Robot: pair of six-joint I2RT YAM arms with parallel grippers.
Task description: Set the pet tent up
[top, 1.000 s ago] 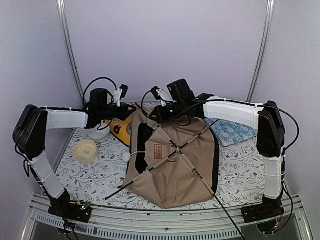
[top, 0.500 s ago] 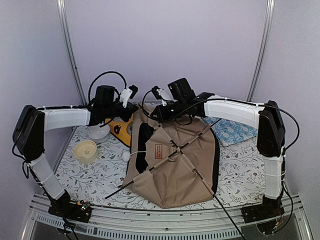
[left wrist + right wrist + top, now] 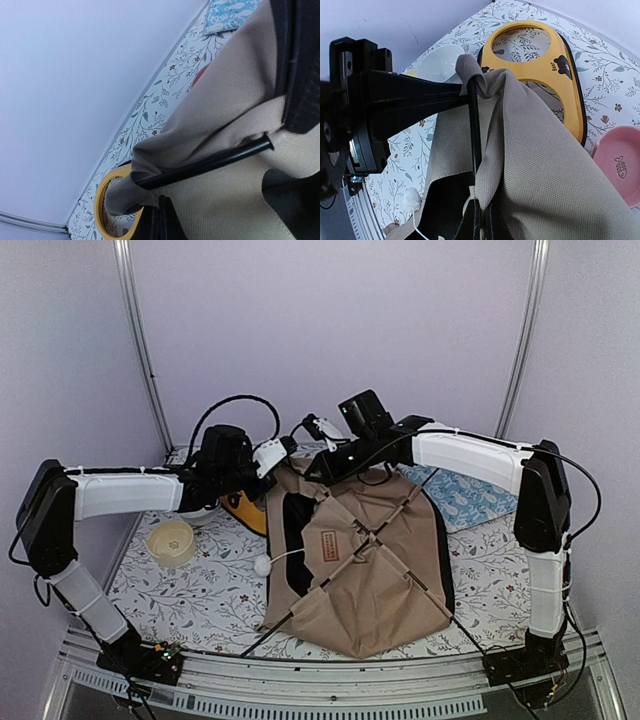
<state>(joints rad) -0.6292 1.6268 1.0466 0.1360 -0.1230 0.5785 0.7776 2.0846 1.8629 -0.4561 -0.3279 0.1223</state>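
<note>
Both arms meet at the far left corner of the tent (image 3: 365,570), which sits mid-table (image 3: 200,590), slumped, its crossed poles facing up. The left gripper (image 3: 160,215) is pinched tight on canvas right beside a pole (image 3: 210,162), and the right gripper (image 3: 480,215) is clamped on the same corner lower down, with only fabric between its fingers. Why double up? My read is that one holds the cloth taut while the other steadies the pole end in its pocket. The corner hangs lifted above the feeder (image 3: 570,85), likely to keep the canvas from snagging there. The cushion (image 3: 470,502) waits far right, apart.
</note>
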